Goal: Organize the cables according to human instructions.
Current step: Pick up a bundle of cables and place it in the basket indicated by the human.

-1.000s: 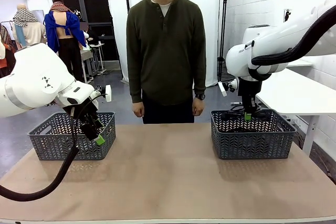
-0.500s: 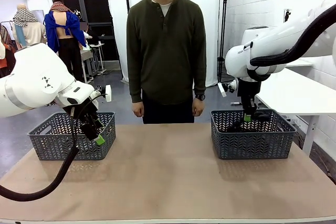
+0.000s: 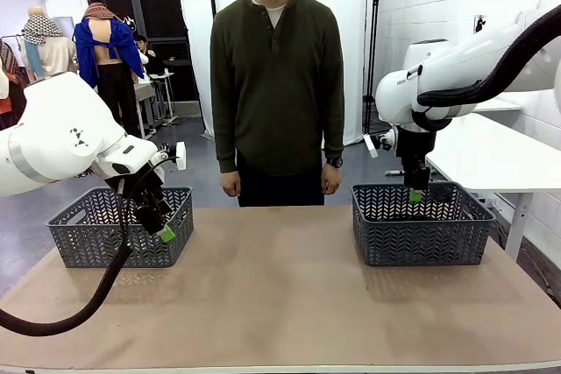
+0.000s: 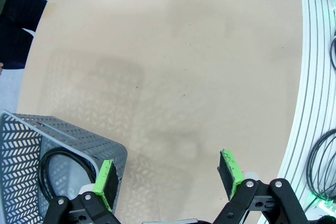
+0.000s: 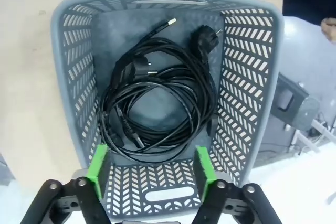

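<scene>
On your left, the left gripper hangs in front of the left basket, its green pads spread wide with nothing between them; its wrist camera catches one black cable loop lying inside that basket's corner. At the far side of the table, mid-frame, the person stands with both arms down, giving no visible gesture at this moment. On your right, the right gripper hovers above the right basket, fingers apart and empty. Looking straight down, its wrist camera shows a tangle of coiled black cables with chunky plugs resting on the basket floor, a slim connector among them.

As far as you can judge, the sorting looks well advanced: no cable lies on the tabletop, and both baskets hold cord. How many coils sit in the right basket cannot be counted from the overlap, so you cannot confirm the job is finished or which instruction is outstanding.

No brand, label or legible writing shows on baskets, cables or grippers.
</scene>
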### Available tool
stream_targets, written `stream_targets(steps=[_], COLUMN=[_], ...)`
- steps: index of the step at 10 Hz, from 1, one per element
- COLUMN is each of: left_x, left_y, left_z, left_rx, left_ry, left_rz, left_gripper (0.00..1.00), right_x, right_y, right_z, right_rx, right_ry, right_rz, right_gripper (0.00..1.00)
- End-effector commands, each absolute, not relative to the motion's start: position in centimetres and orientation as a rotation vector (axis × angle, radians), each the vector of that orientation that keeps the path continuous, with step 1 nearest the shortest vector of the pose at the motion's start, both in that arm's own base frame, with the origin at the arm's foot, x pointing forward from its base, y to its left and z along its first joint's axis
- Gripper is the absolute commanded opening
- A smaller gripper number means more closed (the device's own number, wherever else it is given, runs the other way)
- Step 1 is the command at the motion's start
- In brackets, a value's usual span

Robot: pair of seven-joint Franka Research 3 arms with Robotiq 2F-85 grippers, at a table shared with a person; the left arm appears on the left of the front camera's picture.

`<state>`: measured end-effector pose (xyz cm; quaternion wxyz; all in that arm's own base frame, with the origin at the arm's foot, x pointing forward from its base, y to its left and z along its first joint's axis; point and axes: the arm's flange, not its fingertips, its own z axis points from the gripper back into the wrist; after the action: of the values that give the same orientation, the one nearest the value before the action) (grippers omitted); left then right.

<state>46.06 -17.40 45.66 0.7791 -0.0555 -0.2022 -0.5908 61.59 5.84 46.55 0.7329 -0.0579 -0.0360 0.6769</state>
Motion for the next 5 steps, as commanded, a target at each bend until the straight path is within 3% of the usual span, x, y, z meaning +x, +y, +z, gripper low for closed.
stream_targets(steps=[1,5], left_x=[45.99,45.99], left_y=[-17.4,-17.4], left_z=[45.9,45.9], left_rx=[-0.121,-0.121], left_ry=[-0.425,-0.425], left_rz=[-1.279,-1.279], left_gripper=[1.0,1.0], right_x=[62.34,62.71], right_y=[5.81,6.23], right_z=[46.93,47.24], right_rx=[-0.107,-0.131], right_ry=[-0.077,-0.064], right_rz=[1.472,1.444], right_gripper=[1.0,1.0])
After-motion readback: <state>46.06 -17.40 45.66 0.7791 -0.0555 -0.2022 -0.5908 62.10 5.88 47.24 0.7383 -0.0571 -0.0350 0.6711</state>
